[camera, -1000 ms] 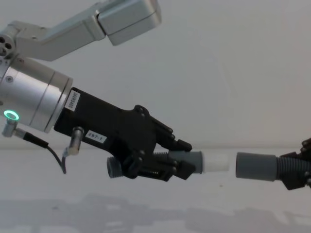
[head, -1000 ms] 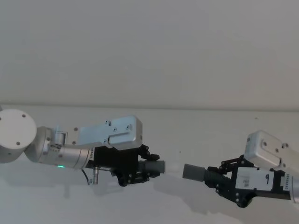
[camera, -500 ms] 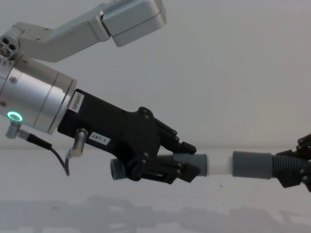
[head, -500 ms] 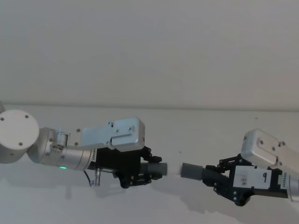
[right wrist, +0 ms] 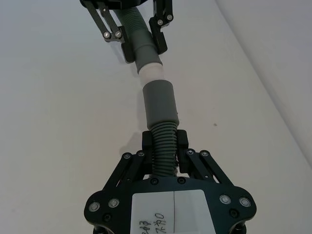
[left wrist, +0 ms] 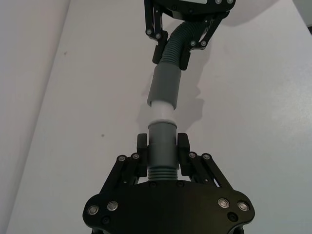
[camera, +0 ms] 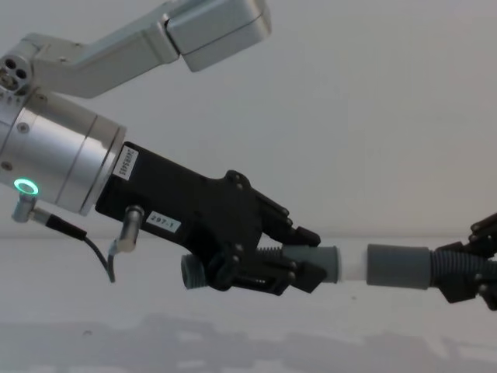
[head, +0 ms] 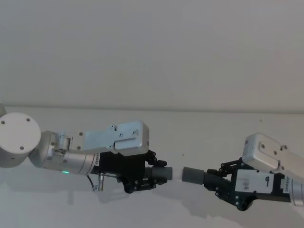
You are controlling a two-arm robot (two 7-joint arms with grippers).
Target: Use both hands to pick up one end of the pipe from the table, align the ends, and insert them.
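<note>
Both grippers hold the pipe pieces above the white table (head: pixel 213 133). My left gripper (head: pixel 153 176) is shut on the short hose's grey cuff (left wrist: pixel 162 141). That cuff's narrower white tip (camera: pixel 353 264) points at the other hose. On the other side, my right gripper (head: pixel 219 183) is shut on the longer hose's corrugated part (right wrist: pixel 165 146), behind its grey cuff (camera: pixel 397 266). The ends lie in line, and the white tip (left wrist: pixel 160 113) meets the mouth of the longer hose's cuff (left wrist: pixel 165 85) with no gap showing. The short hose's rear end sticks out past my left gripper.
The left arm's silver wrist with the green ring light (camera: pixel 26 186) and a thin cable (camera: pixel 93 252) fills the chest view's left. A plain wall (head: pixel 152 47) rises behind the table's far edge.
The two grippers have moved toward each other. The gap between the white tip and the longer hose's cuff has closed, and less of the white tip shows now.
</note>
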